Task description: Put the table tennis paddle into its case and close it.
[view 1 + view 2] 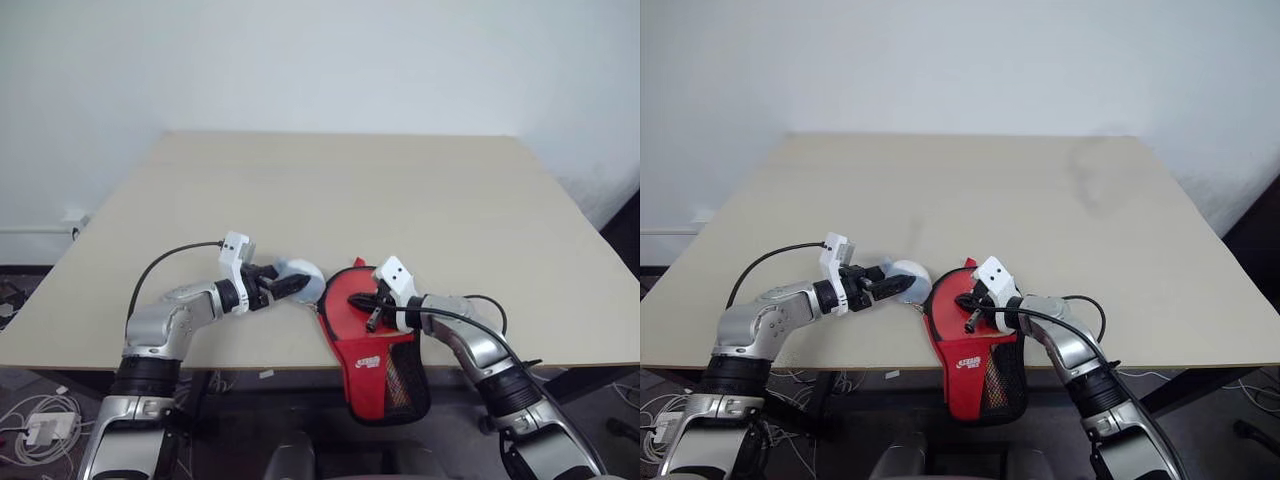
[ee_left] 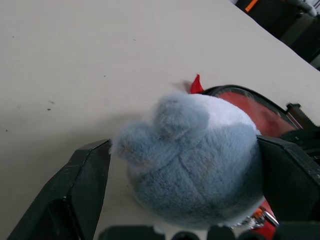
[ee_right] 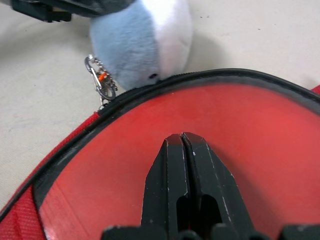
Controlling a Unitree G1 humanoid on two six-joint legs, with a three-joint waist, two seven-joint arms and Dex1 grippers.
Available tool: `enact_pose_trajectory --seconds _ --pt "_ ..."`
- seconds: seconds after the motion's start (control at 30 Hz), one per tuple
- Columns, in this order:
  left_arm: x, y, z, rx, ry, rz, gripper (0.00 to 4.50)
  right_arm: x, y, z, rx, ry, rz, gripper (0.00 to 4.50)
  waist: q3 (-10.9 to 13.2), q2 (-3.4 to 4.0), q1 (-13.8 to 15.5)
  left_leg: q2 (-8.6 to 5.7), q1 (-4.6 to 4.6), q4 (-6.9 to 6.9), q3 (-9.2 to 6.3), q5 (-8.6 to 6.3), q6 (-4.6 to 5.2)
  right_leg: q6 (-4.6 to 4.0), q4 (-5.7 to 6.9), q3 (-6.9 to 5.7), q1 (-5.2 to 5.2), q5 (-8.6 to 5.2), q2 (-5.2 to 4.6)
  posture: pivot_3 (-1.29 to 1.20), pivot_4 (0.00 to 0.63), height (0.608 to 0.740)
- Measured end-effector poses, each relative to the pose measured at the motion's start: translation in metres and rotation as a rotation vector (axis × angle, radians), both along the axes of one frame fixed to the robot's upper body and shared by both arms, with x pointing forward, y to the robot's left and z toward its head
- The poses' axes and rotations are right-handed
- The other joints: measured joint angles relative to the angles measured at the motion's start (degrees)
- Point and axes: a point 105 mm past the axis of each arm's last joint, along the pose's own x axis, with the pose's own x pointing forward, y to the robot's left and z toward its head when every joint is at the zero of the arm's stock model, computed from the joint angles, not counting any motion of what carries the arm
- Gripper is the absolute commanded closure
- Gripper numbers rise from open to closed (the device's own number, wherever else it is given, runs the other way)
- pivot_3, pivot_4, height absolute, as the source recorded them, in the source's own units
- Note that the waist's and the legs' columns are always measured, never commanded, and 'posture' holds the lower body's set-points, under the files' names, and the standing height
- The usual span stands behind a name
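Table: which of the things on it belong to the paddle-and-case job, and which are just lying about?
Job:
- paddle, red face showing inside the open case, under the shut right gripper
- case, red, hanging over the table's near edge

Also part of it:
- blue-grey plush on a chain clipped to the case, between the left gripper's wide-set fingers

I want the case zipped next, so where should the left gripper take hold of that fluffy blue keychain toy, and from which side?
Grip the plush toy across its round body, coming from the robot's left, away from the case. Its chain and clip hang at the case rim, probably on the zip. The open left gripper already straddles it.
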Motion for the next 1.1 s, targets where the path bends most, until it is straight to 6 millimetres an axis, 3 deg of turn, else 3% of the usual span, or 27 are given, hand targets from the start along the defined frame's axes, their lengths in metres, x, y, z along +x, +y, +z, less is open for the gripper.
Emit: enact_pose_trajectory --seconds 0.4,1.1 --pt "0.006 -0.010 -0.011 -0.032 0.024 0.019 0.00 -0.001 0.001 -0.001 -0.004 0.000 -0.001 4.48 0.0 -0.01 -0.1 0.00 0.02 0.00 -0.01 0.00 0.00 0.00 0.01 0.00 0.02 0.00 0.00 0.00 0.000 0.684" --pt "-0.013 -0.030 -0.021 -0.070 0.107 -0.058 0.00 -0.001 0.001 -0.001 -0.008 0.001 -0.007 4.48 -0.1 -0.02 -0.1 0.00 0.03 0.02 -0.02 0.00 0.00 0.00 0.03 0.00 0.04 0.00 0.00 0.00 0.000 0.684"
